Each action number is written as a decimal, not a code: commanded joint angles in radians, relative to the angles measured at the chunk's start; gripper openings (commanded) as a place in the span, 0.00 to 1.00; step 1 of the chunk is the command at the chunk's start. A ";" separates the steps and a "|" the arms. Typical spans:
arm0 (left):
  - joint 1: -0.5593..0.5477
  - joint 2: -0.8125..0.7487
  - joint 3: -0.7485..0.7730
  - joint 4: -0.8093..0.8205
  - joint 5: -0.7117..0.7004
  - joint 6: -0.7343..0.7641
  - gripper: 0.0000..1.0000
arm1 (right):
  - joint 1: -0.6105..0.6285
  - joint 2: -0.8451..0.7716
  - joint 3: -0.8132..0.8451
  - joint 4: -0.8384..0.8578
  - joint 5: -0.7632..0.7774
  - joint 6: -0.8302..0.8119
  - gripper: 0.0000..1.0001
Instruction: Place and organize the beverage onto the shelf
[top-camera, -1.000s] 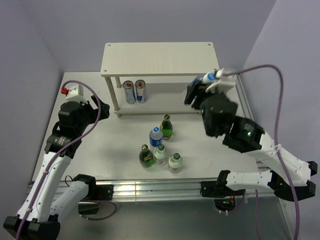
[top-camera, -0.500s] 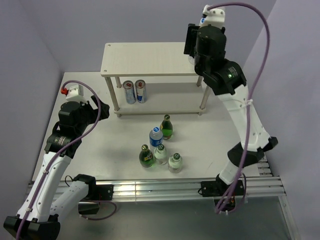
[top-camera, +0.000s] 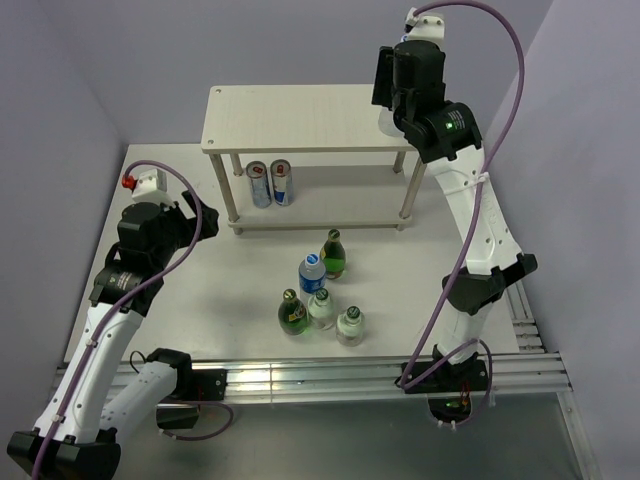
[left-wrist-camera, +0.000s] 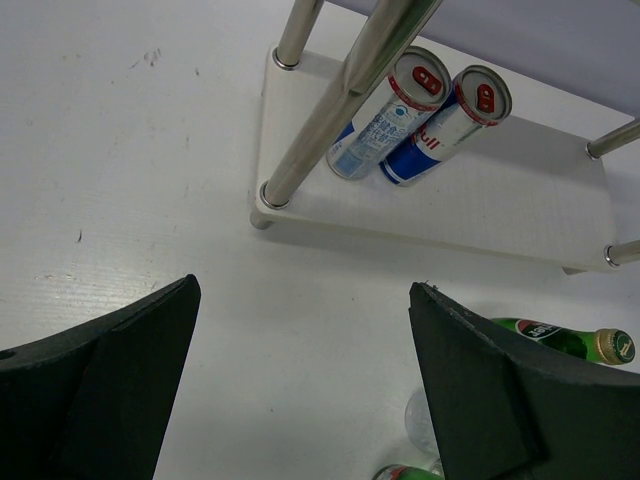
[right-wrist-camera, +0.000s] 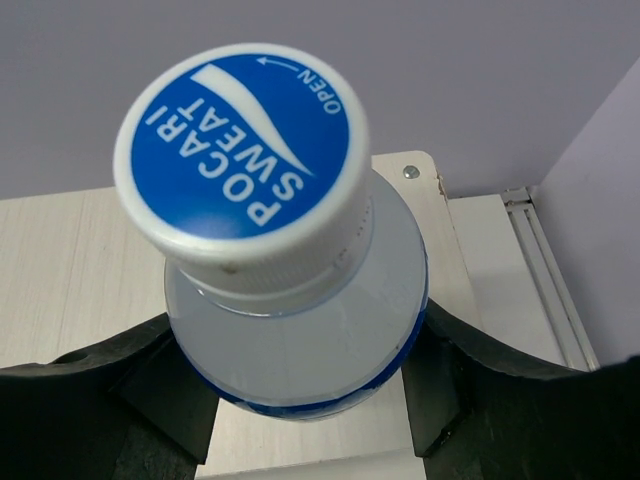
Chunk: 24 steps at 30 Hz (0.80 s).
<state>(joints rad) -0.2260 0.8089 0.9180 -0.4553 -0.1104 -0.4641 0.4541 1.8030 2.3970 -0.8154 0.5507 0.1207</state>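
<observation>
The pale beige two-tier shelf (top-camera: 310, 115) stands at the back of the table. My right gripper (top-camera: 392, 98) is shut on a clear Pocari Sweat bottle (right-wrist-camera: 300, 310) with a blue and white cap (right-wrist-camera: 240, 150). It holds the bottle upright over the right end of the shelf top (right-wrist-camera: 80, 270). Whether the bottle touches the board I cannot tell. Two cans (top-camera: 270, 183) stand on the lower tier and also show in the left wrist view (left-wrist-camera: 420, 118). My left gripper (top-camera: 205, 222) is open and empty at the left of the table, its middle (left-wrist-camera: 300, 380) over bare table.
Several bottles stand in a group in the middle of the table: a green one (top-camera: 333, 254), a blue-capped clear one (top-camera: 312, 272), another green one (top-camera: 292, 312) and two pale ones (top-camera: 336, 318). A shelf leg (left-wrist-camera: 345, 105) rises in front of the cans.
My right arm has swung back from near the shelf's right front corner to above the top board's right end, carrying the bottle. The left arm has not moved.
</observation>
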 joint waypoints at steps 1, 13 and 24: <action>0.001 -0.005 0.015 0.003 -0.015 0.018 0.92 | -0.014 -0.039 0.014 0.071 -0.018 0.025 0.19; 0.001 0.001 0.015 0.003 -0.020 0.018 0.92 | -0.012 -0.122 -0.203 0.162 0.017 0.049 1.00; 0.007 0.012 0.016 0.003 -0.021 0.018 0.92 | 0.000 -0.358 -0.493 0.231 -0.092 0.083 1.00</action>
<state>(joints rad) -0.2237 0.8207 0.9184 -0.4614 -0.1215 -0.4644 0.4461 1.5394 1.9450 -0.6567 0.5255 0.1894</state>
